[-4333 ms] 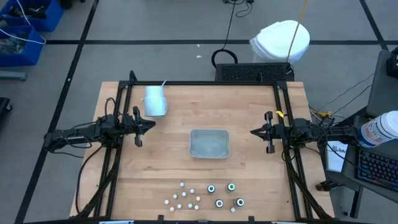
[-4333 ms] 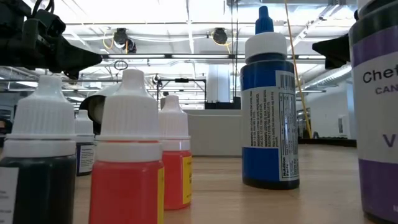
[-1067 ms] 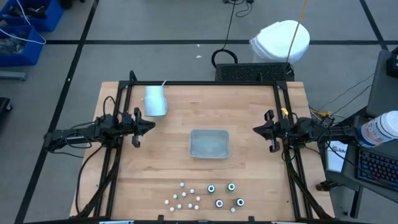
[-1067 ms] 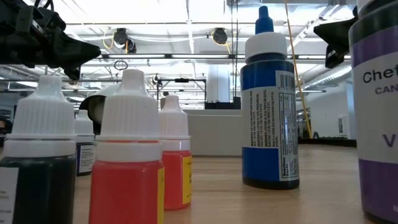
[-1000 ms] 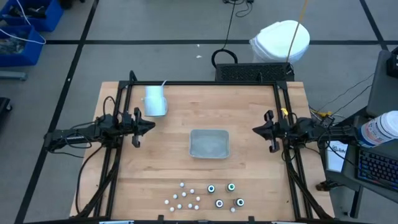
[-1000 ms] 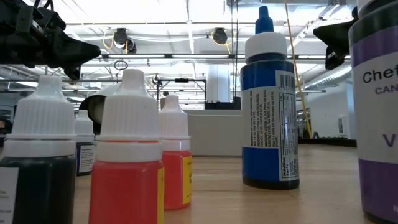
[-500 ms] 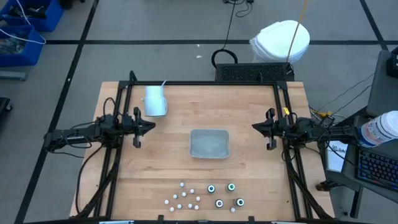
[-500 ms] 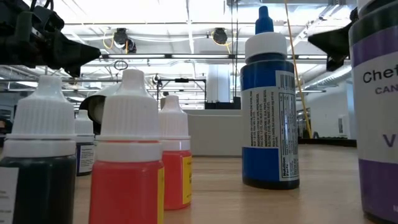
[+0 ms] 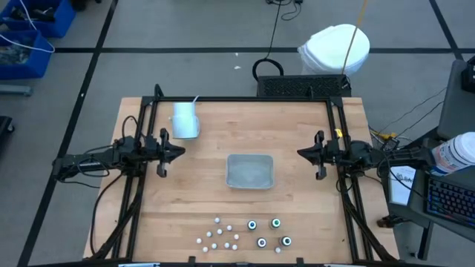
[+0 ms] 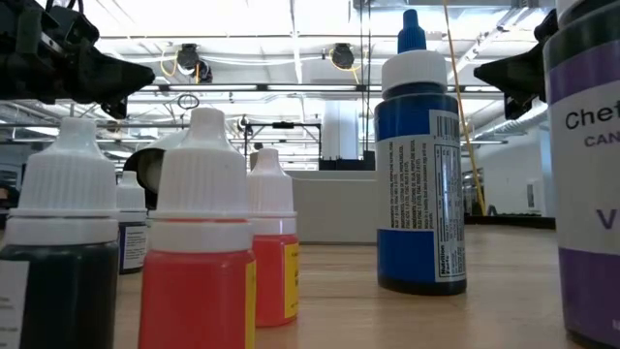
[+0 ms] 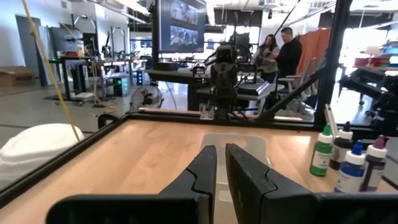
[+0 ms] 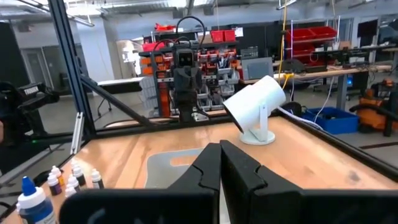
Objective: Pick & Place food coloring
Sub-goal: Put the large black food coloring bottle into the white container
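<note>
Wooden table [image 9: 297,200] bears food coloring [image 9: 245,231]; left jaws nearly shut, right jaws clenched, both empty.

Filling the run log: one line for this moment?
left gripper: nearly shut, empty | right gripper: shut, empty | bottles: front edge, untouched | tray: center

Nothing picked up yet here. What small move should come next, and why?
Probably swing the right gripper toward the near edge, over the larger bottles. Both grippers hang empty at mid-table, either side of the grey tray, and all the food coloring stands untouched near that edge. The left gripper can wait, nearly closed.
</note>
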Robot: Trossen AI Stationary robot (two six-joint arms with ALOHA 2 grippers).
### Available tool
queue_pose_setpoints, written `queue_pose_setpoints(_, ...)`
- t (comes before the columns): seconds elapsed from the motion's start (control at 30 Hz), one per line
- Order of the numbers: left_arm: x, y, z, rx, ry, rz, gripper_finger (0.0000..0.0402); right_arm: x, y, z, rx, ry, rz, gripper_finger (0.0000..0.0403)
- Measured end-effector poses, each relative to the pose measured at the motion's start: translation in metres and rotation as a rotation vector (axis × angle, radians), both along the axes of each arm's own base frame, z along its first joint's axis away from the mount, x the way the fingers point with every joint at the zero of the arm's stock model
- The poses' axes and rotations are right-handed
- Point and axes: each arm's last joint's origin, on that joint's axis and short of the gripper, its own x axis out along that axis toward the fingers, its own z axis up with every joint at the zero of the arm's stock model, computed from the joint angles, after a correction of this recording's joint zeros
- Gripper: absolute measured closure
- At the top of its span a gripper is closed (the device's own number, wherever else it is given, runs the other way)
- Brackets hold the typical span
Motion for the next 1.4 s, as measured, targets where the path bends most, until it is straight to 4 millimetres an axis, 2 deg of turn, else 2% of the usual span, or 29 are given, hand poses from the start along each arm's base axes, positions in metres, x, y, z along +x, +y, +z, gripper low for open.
queue_pose_setpoints(0.47, -0.001, 0.000, 0.008, 0.009, -0.083, 0.000, 0.0360, 0.006, 0.000, -0.001, -0.014, 0.018, 0.001, 0.0403)
queue_pose_setpoints(0.63, -0.001, 0.000, 0.007, 0.008, -0.071, 0.001, 0.0360, 0.009, 0.001, 0.004, -0.012, -0.032, 0.013, 0.0403)
queue_pose_setpoints(1.07, -0.001, 0.000, 0.007, 0.063, -0.066, 0.009, 0.0360, 0.016, 0.020, 0.014, -0.163, -0.137, 0.126, 0.0403)
queue_pose_setpoints(1.33, -0.001, 0.000, 0.006, 0.060, -0.061, 0.009, 0.0360, 0.023, 0.031, 0.007, -0.193, -0.028, 0.067, 0.0403)
queue_pose_setpoints(1.4, -0.001, 0.000, 0.005, 0.059, -0.052, 0.009, 0.0360, 0.027, 0.037, 0.017, -0.215, -0.034, 0.067, 0.0403)
